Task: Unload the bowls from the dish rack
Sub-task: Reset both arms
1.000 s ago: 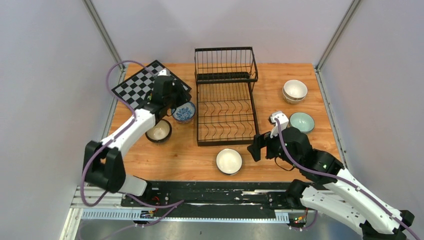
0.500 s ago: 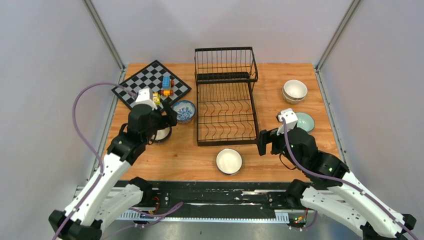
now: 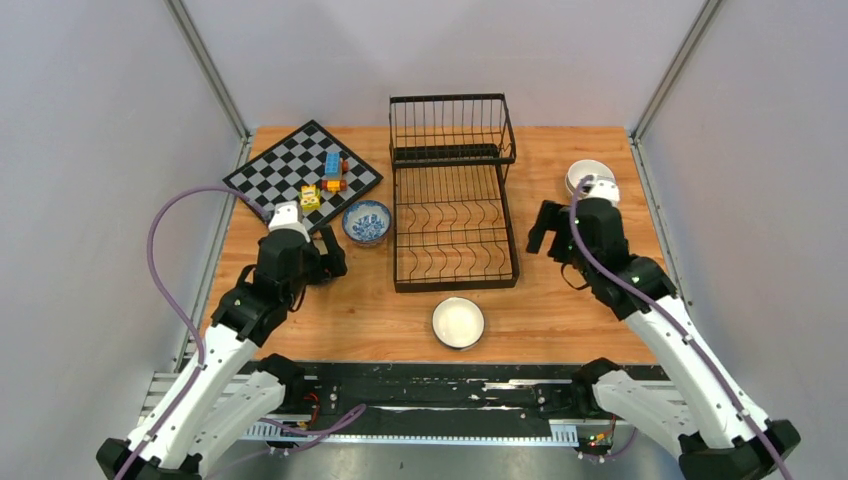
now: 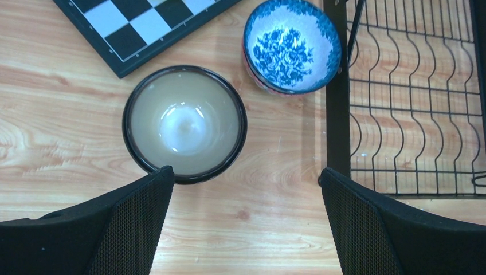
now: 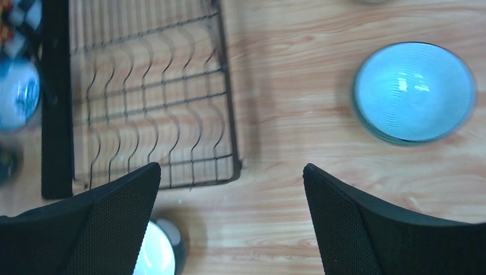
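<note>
The dish rack (image 3: pixel 452 205) stands in the middle of the worktop (image 3: pixel 400 310), and the bowls I can see sit on the wood around it: a blue flowered bowl (image 4: pixel 292 44) just beside its left edge, a dark-rimmed brown bowl (image 4: pixel 184 123) near that, a white bowl (image 3: pixel 458 322) in front and a mint bowl (image 5: pixel 414 91) to the right. My left hand (image 4: pixel 245 172) hangs over the brown bowl, spread wide with nothing in it. My right hand (image 5: pixel 232 167), equally wide and empty, hangs by the rack's near right corner.

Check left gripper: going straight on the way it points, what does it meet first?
Probably the brown bowl: it sits just ahead of the open left gripper, off to one side. The centre line may instead land on bare table beside its rim; depth is unclear.
</note>
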Robot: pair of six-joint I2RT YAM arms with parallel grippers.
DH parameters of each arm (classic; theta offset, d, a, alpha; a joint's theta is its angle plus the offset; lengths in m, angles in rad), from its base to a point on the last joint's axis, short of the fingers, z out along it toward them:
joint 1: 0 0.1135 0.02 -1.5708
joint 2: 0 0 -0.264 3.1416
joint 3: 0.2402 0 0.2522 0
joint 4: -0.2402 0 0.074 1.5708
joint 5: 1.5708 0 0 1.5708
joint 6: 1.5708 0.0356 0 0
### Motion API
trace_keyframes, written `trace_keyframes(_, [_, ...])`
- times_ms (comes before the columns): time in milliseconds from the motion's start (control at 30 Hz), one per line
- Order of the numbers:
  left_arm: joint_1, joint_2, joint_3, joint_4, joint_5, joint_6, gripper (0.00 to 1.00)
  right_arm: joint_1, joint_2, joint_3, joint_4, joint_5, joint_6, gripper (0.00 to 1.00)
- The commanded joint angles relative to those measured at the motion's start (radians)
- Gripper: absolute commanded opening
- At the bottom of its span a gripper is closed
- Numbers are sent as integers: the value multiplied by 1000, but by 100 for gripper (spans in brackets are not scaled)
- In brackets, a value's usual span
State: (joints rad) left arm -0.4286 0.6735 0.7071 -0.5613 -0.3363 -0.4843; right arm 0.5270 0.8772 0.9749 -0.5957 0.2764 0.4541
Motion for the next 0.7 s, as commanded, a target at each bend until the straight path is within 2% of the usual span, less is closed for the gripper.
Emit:
trace_keyframes(0, [-4, 25, 26, -37, 43, -18, 100, -130, -80, -44, 2, 6, 92, 98])
trace_keyframes(100, [-4, 27, 22, -40, 64, -23, 100, -130, -156, -130, 14, -27, 79, 98])
trace_keyframes(233, [-4, 12, 25, -42, 71, -20, 100, -127, -312, -263, 97, -207, 57, 95])
trace_keyframes(300, [-4, -1, 29, -40, 68, -25, 100, -124, -373, -317, 157, -325, 33, 97])
trace_keyframes(400, [-4, -12, 26, -30, 60, -44, 100, -106, -381, -342, 158, -423, 27, 99])
trace_keyframes(533, [-10, 28, 40, -57, 71, -17, 100, -28, -362, -340, 115, -399, 18, 99])
trace_keyframes(667, [-59, 37, 58, -87, 16, 31, 100, 48, -391, -352, 132, -357, 16, 99])
